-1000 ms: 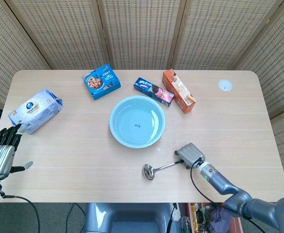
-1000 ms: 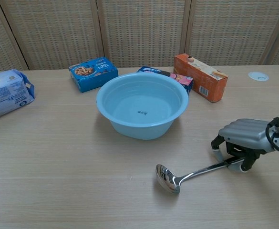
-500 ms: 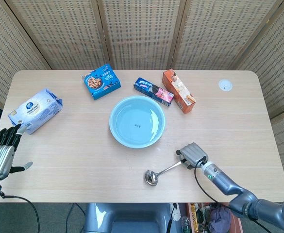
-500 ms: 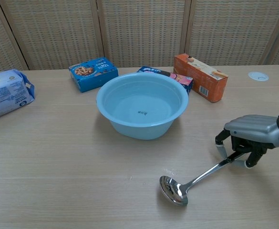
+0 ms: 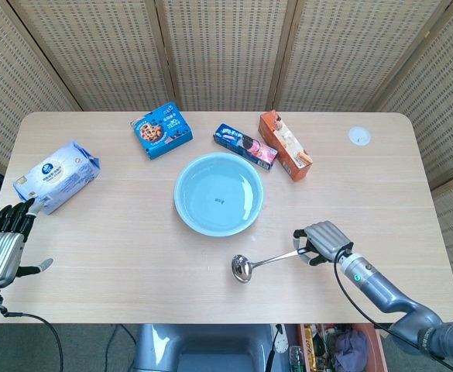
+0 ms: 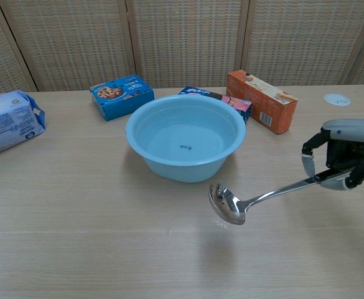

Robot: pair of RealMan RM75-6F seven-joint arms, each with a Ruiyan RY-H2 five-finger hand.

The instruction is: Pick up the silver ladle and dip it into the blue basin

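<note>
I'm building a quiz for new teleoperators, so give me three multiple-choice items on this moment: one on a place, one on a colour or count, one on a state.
1. Where is the ladle's bowl?
A. Inside the basin
B. In front of the basin, outside its rim
C. Beside the white bag

2. How many packaged goods lie on the table?
A. Two
B. Three
C. Four

3. What is the ladle's state?
A. Flat on the table, untouched
B. Held by its handle, clear of the table
C. Dipped in the basin

Answers
1: B, the silver ladle has its bowl short of the blue basin.
2: C, the white bag, blue cookie box, dark snack pack and orange box.
3: B, the right robot hand grips the handle, and the chest view shows a shadow under the raised bowl.
</note>
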